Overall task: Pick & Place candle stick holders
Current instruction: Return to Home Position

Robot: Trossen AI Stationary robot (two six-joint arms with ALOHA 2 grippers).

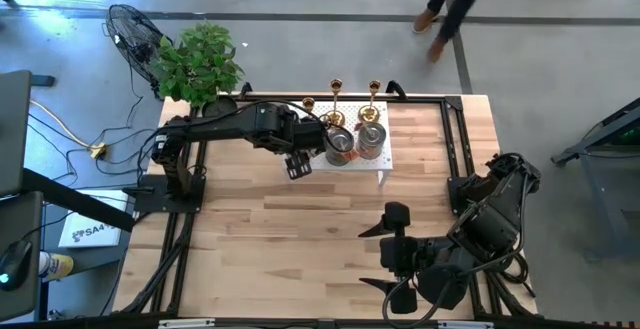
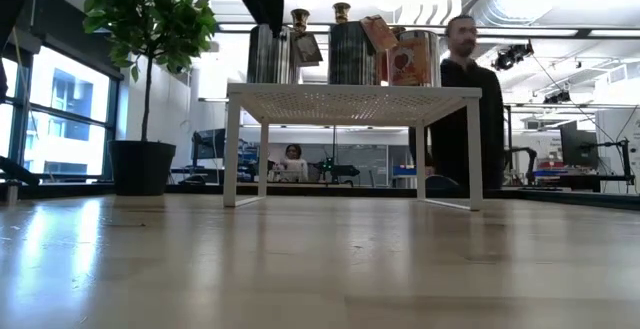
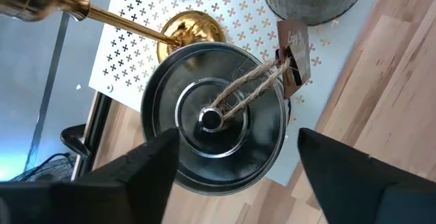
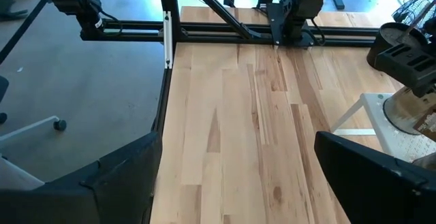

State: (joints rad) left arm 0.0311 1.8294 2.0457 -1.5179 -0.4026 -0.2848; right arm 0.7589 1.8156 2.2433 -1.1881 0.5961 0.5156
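A white perforated stand (image 1: 385, 159) at the table's far middle carries three gold candle sticks (image 1: 336, 91) in a row at its far side and squat silver-grey cylinders (image 1: 370, 141) in front of them. My left gripper (image 1: 298, 162) is open over the stand's left end. In the left wrist view it (image 3: 231, 149) hovers above one cylinder (image 3: 204, 81) with a twine loop and a brown tag, one finger on either side and touching nothing. That cylinder stands on its base next to a gold stick's round foot (image 3: 191, 30). My right gripper (image 1: 385, 254) is open and empty over the table's near right.
A potted plant (image 1: 195, 64) stands on the table's far left corner. Black frame rails (image 1: 455, 139) run along the table's sides. A person (image 2: 470, 99) is behind the table in the low view. Bare wood (image 4: 238, 135) lies between the stand and my right gripper.
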